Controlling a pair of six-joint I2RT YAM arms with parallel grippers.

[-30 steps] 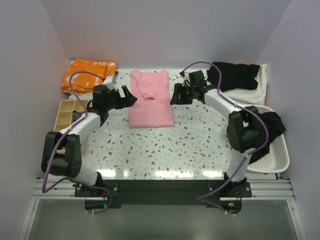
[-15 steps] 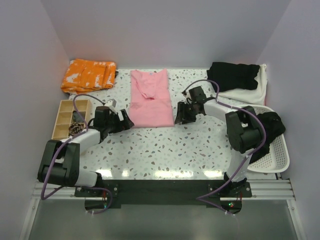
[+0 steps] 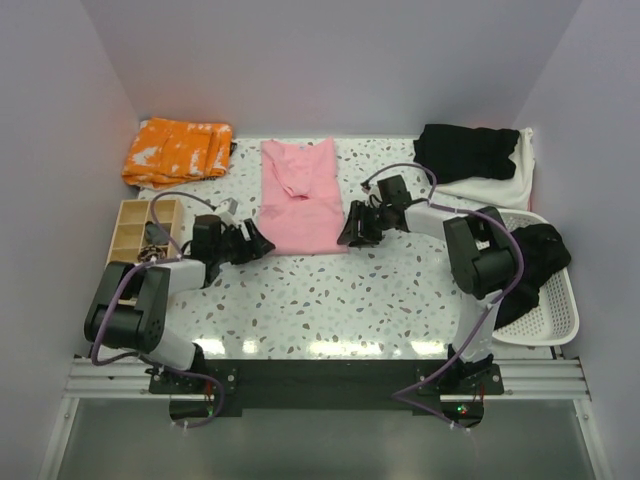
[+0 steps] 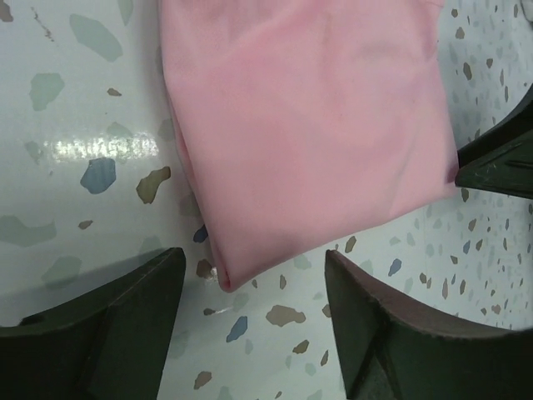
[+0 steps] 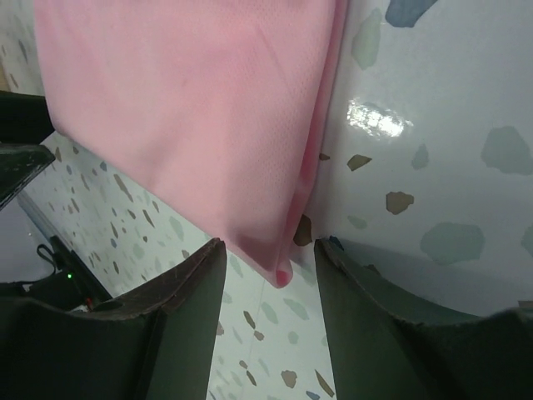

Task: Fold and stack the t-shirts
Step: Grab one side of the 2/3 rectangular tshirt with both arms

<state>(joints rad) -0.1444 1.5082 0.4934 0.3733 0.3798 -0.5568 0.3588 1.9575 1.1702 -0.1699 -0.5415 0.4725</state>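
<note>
The light pink t-shirt lies folded lengthwise on the table's middle back. My left gripper is open, low at the shirt's near left corner. In the left wrist view the pink shirt has that corner lying just between the tips of my open left gripper, untouched. My right gripper is open at the near right corner. In the right wrist view the pink shirt has its corner tip between the tips of my open right gripper. A black t-shirt lies on an off-white one at the back right.
An orange patterned cloth lies at the back left. A wooden compartment box stands at the left edge. A white basket holding a black garment stands at the right. Purple walls close in the table.
Both grippers have come down and toward the near edge, from beside the shirt's middle to its two near corners. The pink shirt has not moved.
</note>
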